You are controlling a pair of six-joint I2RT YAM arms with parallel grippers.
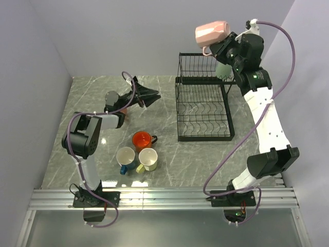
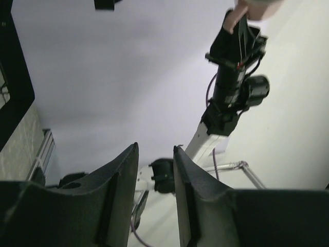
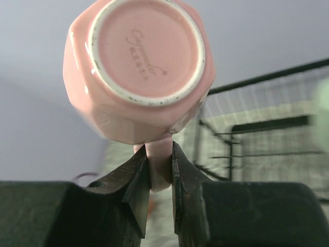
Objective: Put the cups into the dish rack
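Right gripper (image 3: 160,154) is clamped on the handle of a pink mug (image 3: 149,51), fingers pinching the handle from both sides. The mug's base faces back at the wrist camera, so its mouth points away from the wrist. In the top view the pink mug (image 1: 211,33) hangs in the air on its side, long axis roughly level, above the far edge of the dish rack (image 1: 203,110), over the upper basket (image 1: 198,64). Rack wires lie below and beyond the mug in the right wrist view, so the drop is down and slightly toward the near side. A pale green mug (image 1: 222,69) sits at the right end of the upper basket, partly hidden by the right arm, so free basket space is left of it. Judgement: placing step under way, with the mug needing a tilt mouth-down before release. Left gripper (image 2: 154,159) is open with nothing between the fingers and points up toward the rack side, hovering over the table (image 1: 92,92) left of the rack. Orange mug (image 1: 141,139), blue mug (image 1: 125,157) and pale yellow mug (image 1: 148,159) stand upright in a cluster left of the rack's near corner. All three are nearer the left arm, not yet loaded. Second pink mug: on the table under the left arm, partly hidden.
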